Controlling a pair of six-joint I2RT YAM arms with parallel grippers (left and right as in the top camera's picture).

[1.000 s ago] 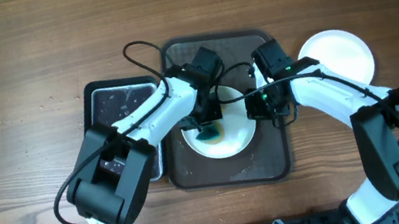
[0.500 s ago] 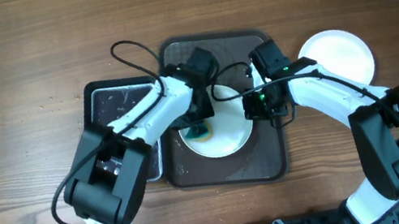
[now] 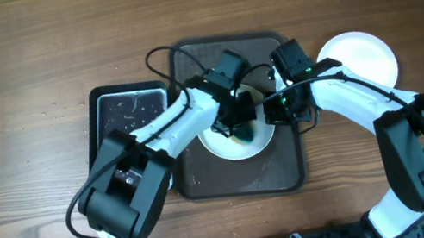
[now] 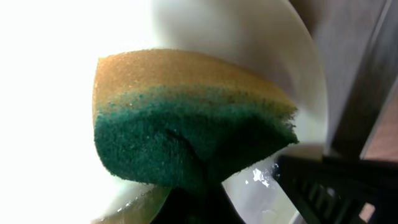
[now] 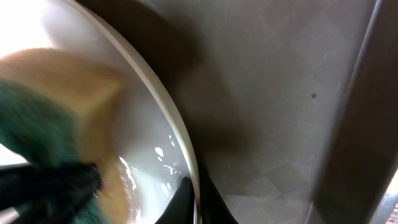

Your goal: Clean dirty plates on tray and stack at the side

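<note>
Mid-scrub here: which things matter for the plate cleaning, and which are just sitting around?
Job: plate being scrubbed, sponge, brown tray, clean plate at the right.
Idle: small black tray, wooden table.

No text, label, brand, number or sign can be read in any view. Nothing legible is carried by the plate (image 3: pixel 221 148), the tray (image 3: pixel 244 179) or the sponge (image 4: pixel 186 118); only plain surfaces are presented.
</note>
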